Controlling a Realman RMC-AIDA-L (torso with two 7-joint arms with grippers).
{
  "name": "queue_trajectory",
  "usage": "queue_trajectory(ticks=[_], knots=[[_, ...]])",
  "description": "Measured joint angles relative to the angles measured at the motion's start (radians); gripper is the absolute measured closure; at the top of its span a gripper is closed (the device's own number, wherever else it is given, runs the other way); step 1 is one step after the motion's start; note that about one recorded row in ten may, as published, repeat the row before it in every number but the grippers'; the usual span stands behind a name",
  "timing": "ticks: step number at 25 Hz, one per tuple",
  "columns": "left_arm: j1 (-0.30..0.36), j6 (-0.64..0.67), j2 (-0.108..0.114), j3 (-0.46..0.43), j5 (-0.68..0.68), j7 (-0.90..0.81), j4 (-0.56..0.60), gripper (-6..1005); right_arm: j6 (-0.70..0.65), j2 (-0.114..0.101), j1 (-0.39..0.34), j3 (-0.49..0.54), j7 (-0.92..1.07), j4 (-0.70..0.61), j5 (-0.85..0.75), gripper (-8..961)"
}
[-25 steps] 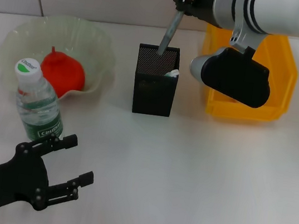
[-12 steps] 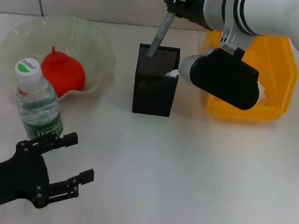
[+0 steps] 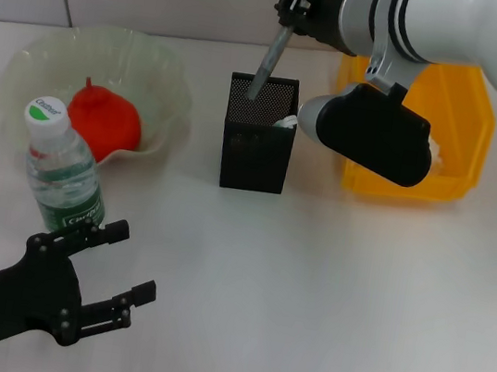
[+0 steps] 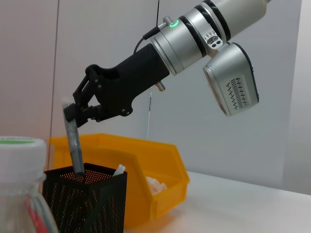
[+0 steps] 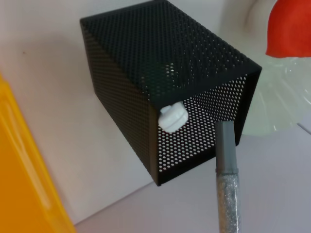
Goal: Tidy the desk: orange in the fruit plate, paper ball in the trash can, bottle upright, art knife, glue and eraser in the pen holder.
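Observation:
My right gripper (image 3: 292,10) is shut on the top of the grey art knife (image 3: 268,61), which hangs tilted with its lower end at the rim of the black mesh pen holder (image 3: 255,154). The wrist views also show the art knife (image 4: 73,145) (image 5: 226,194) over the pen holder (image 4: 85,204) (image 5: 146,73). Inside the holder leans the glue (image 5: 172,118) with its white cap. The orange (image 3: 104,120) lies in the fruit plate (image 3: 167,71). The bottle (image 3: 63,172) stands upright. The paper ball (image 4: 154,183) lies in the yellow trash can (image 3: 457,170). The eraser is out of view. My left gripper (image 3: 131,265) rests open at the near left.
The fruit plate is at the back left, with the bottle just in front of it. The yellow trash can stands right of the pen holder, partly behind my right forearm (image 3: 373,134). A wall runs along the far table edge.
My right gripper has carried the art knife leftward, from over the holder's middle towards its back left side. The left arm has not moved.

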Motion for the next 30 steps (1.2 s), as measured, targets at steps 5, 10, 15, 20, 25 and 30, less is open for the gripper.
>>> queue_trajectory(ticks=[5,10,15,20,25,30], knots=[[0.001,-0.001,0.0,0.0,0.0,0.0,0.0,197,-0.022,0.0,-0.006,-0.002,0.015,-0.006,0.0,815],[0.003,-0.006,0.0,0.0,0.0,0.0,0.0,197,-0.026,0.0,-0.007,-0.005,0.035,-0.011,0.0,676],[0.004,-0.011,0.0,0.0,0.0,0.0,0.0,197,-0.025,0.0,-0.001,0.0,0.13,-0.046,0.001,477],[0.0,-0.011,0.0,0.0,0.0,0.0,0.0,197,-0.021,0.0,0.012,0.055,0.319,-0.12,0.01,459],[0.0,0.005,0.002,0.0,0.0,0.0,0.004,197,0.004,0.001,-0.013,0.207,0.546,-0.26,0.09,442],[0.003,0.015,0.003,0.0,0.0,0.0,0.007,197,-0.043,-0.008,-0.075,0.462,0.784,-0.395,0.415,424]])
